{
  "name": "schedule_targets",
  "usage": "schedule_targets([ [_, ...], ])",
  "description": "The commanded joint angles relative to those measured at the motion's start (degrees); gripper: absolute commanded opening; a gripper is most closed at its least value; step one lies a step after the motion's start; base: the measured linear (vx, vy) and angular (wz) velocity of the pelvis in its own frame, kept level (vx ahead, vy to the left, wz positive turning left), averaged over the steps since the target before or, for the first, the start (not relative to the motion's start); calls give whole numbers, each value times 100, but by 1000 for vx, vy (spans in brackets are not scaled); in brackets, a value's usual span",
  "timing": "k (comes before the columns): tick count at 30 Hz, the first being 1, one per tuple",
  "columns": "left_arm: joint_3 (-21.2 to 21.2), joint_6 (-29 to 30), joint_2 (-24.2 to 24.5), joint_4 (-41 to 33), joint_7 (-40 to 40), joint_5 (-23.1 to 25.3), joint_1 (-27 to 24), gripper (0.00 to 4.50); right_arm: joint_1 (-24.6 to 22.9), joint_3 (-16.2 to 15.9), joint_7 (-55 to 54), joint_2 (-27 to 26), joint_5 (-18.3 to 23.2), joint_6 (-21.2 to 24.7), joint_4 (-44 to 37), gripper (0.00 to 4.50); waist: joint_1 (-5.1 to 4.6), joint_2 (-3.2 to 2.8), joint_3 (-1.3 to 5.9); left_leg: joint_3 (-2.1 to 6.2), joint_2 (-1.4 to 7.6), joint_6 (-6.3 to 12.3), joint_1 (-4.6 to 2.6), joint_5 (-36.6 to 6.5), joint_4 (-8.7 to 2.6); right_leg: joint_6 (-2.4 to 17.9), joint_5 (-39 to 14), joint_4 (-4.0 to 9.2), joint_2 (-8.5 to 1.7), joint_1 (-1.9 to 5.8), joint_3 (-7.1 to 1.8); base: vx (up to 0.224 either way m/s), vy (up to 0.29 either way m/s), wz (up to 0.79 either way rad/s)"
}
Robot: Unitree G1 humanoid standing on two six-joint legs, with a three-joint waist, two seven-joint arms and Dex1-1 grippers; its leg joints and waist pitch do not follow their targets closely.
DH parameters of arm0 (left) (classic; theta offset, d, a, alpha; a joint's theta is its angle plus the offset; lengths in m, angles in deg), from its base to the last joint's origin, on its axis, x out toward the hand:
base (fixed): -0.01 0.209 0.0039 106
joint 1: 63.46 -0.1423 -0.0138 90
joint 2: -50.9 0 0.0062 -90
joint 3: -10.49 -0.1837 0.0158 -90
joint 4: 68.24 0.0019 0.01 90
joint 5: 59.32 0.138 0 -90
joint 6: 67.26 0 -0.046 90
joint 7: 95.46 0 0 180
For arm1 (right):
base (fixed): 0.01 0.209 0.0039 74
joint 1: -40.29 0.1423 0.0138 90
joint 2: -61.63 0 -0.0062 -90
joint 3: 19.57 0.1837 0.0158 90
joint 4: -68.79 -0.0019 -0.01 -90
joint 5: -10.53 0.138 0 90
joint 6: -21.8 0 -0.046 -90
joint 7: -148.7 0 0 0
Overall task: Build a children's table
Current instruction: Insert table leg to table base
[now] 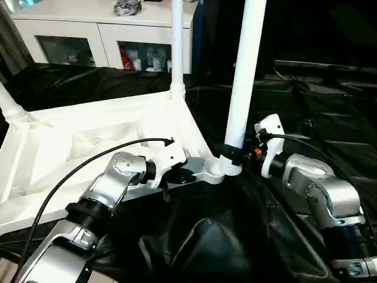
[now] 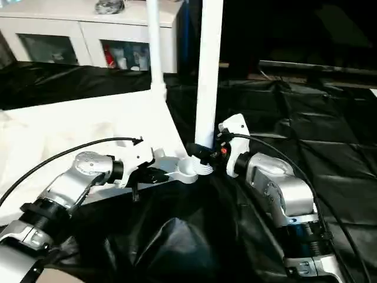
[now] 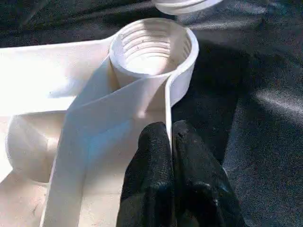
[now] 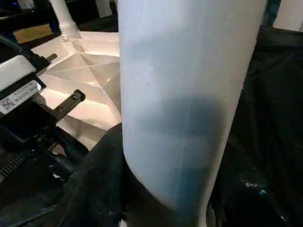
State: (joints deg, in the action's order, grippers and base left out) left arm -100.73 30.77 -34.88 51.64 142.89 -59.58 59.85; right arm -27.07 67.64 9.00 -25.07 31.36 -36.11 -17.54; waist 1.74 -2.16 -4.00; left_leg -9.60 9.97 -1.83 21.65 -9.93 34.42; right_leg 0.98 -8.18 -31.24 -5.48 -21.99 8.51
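Work surface: a black crinkled plastic sheet (image 1: pixel 330 118) is spread under everything.
Table top: the white plastic rectangular table top (image 1: pixel 88 141) lies upside down on the sheet, its ribbed, X-braced underside facing up.
Cabinets: white glass-fronted cabinets (image 1: pixel 100 35) stand behind; small items sit on their shelves, too small to identify.
Fitted legs: a long white tapered tube leg (image 1: pixel 177 47) stands upright in the far corner, and another fitted white leg (image 1: pixel 10 106) rises at the left edge.
Leg in hand: a third white tube leg (image 1: pixel 244 82) is upright, its threaded end just beside and slightly above the near corner socket, not yet inside it.
Socket: the round white threaded corner socket (image 3: pixel 151 47) is empty.
Right pincer: the right pincer (image 1: pixel 235 154) is clamped on the lower end of that leg.
Left pincer: the left pincer (image 3: pixel 171 156) has its black fingers pressed together on the thin rim of the top just left of the socket, steadying it.
Progress: seemingly about half done; this leg must be seated and screwed in, and I judge a fourth remains.
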Motion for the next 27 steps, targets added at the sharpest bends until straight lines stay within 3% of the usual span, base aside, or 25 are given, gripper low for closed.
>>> schedule_targets([
  [1,76,46,137,-258,-82,88,-61,0,7,15,-19,24,72,28,-187,190,2,-30,378,209,374,-208,-204,-2771,-510,661,-2625,419,-468,177,-341,0,0,0],
  [3,87,47,140,-291,-90,100,-88,0,8,17,-19,22,72,30,-186,190,3,-31,380,202,376,-200,-189,-2692,-514,717,-2514,396,-469,183,-357,0,0,0],
  [5,119,150,140,-346,-39,41,-138,46,6,16,-24,14,70,34,-199,190,10,-49,379,195,368,-188,-179,-2645,-512,733,-2484,387,-471,188,-366,0,0,0],
  [7,171,297,128,-436,-39,-45,-189,60,27,41,-18,8,64,25,-166,190,12,-26,368,177,357,-170,-181,-2591,-502,754,-2551,387,-469,185,-379,0,0,0],
  [9,147,373,154,-464,-82,10,-192,67,32,47,-19,4,61,27,-161,190,12,8,355,173,340,-150,-184,-2585,-491,704,-2739,404,-467,173,-384,0,0,0],
  [12,110,432,202,-488,-108,77,-197,86,31,47,-15,-2,59,39,-173,190,18,2,356,173,327,-105,-183,-2469,-479,612,-2951,415,-468,178,-384,0,0,0],
  [14,125,458,219,-503,-43,25,-209,34,40,43,-12,-16,67,49,-170,190,21,1,363,171,333,-79,-176,-2355,-485,612,-2879,413,-461,181,-389,0,0,0],
  [17,136,477,220,-510,-46,24,-218,41,48,35,-21,-37,72,57,-172,190,15,-4,369,174,342,-73,-162,-2306,-495,642,-2765,395,-449,191,-390,0,0,0],
  [19,141,496,225,-534,-63,49,-229,2,50,22,-27,-59,76,63,-182,190,16,4,374,168,344,-60,-159,-2242,-495,690,-2689,380,-451,191,-401,0,0,0],
  [27,177,655,259,-816,43,-71,-304,0,80,20,-25,-112,94,72,-165,190,27,14,381,152,352,-60,-153,-2112,-499,788,-2524,350,-454,202,-424,0,0,0],
])
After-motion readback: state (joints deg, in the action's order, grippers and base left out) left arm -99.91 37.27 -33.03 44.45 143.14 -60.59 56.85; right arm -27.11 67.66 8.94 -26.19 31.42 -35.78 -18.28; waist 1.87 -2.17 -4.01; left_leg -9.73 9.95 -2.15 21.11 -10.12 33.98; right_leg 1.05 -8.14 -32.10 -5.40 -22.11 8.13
